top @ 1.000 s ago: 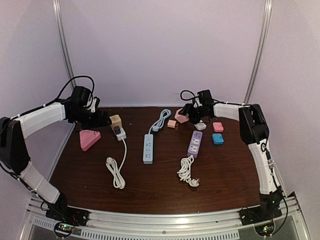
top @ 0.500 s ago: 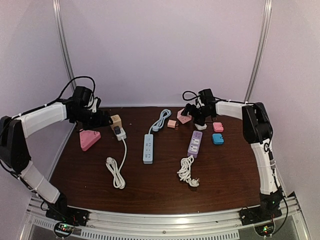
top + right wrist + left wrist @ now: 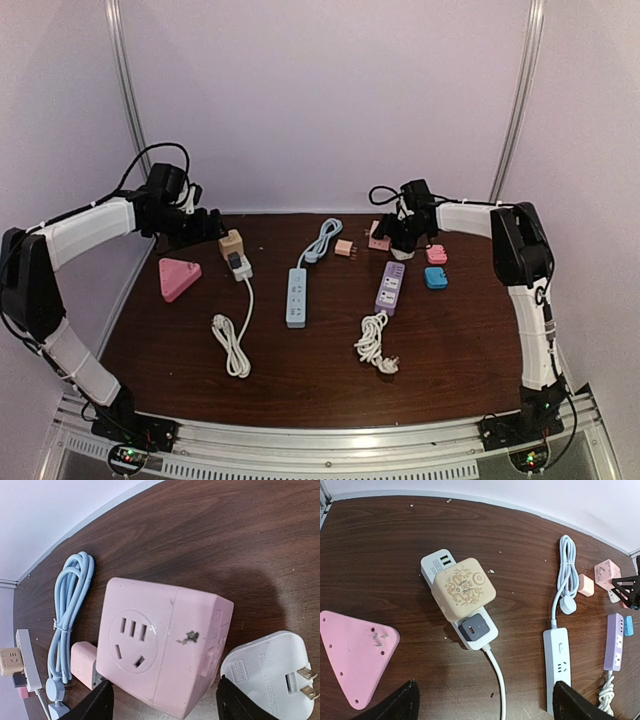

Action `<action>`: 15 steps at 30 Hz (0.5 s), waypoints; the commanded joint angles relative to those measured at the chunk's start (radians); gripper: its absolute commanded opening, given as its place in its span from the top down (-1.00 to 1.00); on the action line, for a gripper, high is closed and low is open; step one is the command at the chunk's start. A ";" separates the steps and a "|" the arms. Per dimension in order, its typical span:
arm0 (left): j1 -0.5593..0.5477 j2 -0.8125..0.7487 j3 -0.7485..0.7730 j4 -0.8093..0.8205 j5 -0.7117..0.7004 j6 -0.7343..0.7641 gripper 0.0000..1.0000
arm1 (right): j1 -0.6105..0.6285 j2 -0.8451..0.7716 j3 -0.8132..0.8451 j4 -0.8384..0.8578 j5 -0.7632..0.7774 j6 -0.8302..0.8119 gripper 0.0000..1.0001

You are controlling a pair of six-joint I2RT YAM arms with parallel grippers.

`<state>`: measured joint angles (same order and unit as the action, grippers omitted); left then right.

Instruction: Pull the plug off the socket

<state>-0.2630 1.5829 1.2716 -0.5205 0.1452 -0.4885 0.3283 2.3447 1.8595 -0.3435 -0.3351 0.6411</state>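
Note:
A tan cube plug (image 3: 463,587) sits plugged into a white power strip (image 3: 482,635) at the back left, with a grey plug (image 3: 471,626) beside it; both show in the top view (image 3: 233,250). My left gripper (image 3: 482,706) is open and empty, above and just short of the strip's cord end. A pink cube socket (image 3: 160,650) stands at the back right (image 3: 378,238). A white plug (image 3: 267,672) lies free beside it, prongs showing. My right gripper (image 3: 165,705) is open, with one finger on each side of the pink cube.
A pink triangle (image 3: 178,276) lies at the left. A blue-white strip (image 3: 296,296) and a purple strip (image 3: 390,287) lie mid-table with coiled cords (image 3: 232,345). A small pink adapter (image 3: 343,248) sits by the cube. Pink (image 3: 436,254) and blue (image 3: 436,278) adapters lie at the right.
My right gripper has shifted right, and the pink cube now stands a little further right. My left gripper has risen slightly and moved a little forward.

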 commanded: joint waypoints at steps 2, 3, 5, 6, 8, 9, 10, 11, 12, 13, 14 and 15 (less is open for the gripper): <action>0.000 0.035 0.061 0.029 -0.041 -0.025 -0.87 | -0.008 -0.074 -0.020 0.017 0.013 -0.023 -0.48; 0.003 0.047 0.078 0.026 -0.061 -0.034 -0.87 | -0.005 -0.081 -0.021 0.016 0.011 -0.029 -0.50; 0.013 0.082 0.126 0.015 -0.100 -0.055 -0.87 | 0.005 -0.104 -0.023 0.008 0.019 -0.047 -0.54; 0.017 0.100 0.148 0.007 -0.125 -0.062 -0.87 | 0.011 -0.115 -0.023 0.001 0.026 -0.059 -0.57; 0.019 0.140 0.196 -0.010 -0.201 -0.071 -0.86 | 0.023 -0.141 -0.027 -0.017 0.053 -0.084 -0.64; 0.019 0.166 0.225 -0.017 -0.228 -0.075 -0.86 | 0.030 -0.155 -0.032 -0.025 0.066 -0.096 -0.68; 0.019 0.192 0.250 -0.023 -0.251 -0.080 -0.85 | 0.035 -0.169 -0.038 -0.030 0.082 -0.106 -0.72; 0.019 0.219 0.274 -0.026 -0.265 -0.087 -0.82 | 0.041 -0.183 -0.046 -0.035 0.091 -0.115 -0.76; 0.018 0.247 0.296 -0.027 -0.270 -0.093 -0.78 | 0.045 -0.195 -0.053 -0.039 0.099 -0.123 -0.79; 0.016 0.274 0.327 -0.030 -0.285 -0.097 -0.75 | 0.050 -0.206 -0.060 -0.043 0.106 -0.130 -0.83; 0.012 0.303 0.350 -0.039 -0.303 -0.103 -0.71 | 0.056 -0.217 -0.068 -0.047 0.111 -0.136 -0.84; 0.006 0.339 0.374 -0.049 -0.322 -0.108 -0.68 | 0.064 -0.228 -0.077 -0.048 0.114 -0.141 -0.85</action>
<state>-0.2497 1.8278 1.5627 -0.5499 -0.0731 -0.5617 0.3645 2.1815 1.8141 -0.3702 -0.2779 0.5468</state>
